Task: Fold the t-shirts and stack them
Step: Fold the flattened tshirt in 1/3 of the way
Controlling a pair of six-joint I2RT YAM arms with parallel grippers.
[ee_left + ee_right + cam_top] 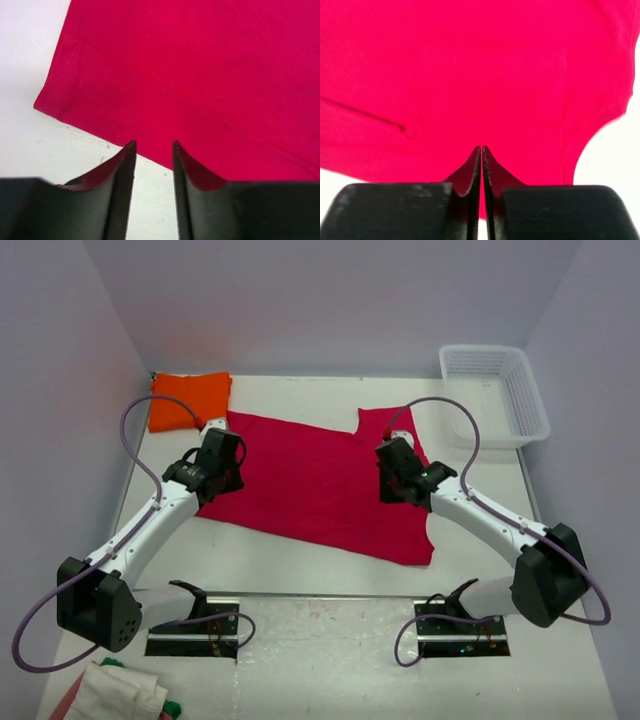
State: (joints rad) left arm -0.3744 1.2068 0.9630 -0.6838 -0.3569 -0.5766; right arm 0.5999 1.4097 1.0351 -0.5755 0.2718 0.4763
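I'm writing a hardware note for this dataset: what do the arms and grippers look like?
The left arm and right arm match: white link shells, bulky black joint housings, and a loose lilac cable looping along each. The left gripper and right gripper are matt black, with jaws tapering to thin tips. No sleeves show.

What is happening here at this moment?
Two robot arms are working on a red shirt, spread out on the table. The left tool is open over its edge; the right tool is shut over it. An orange shirt lies folded in the far left corner.
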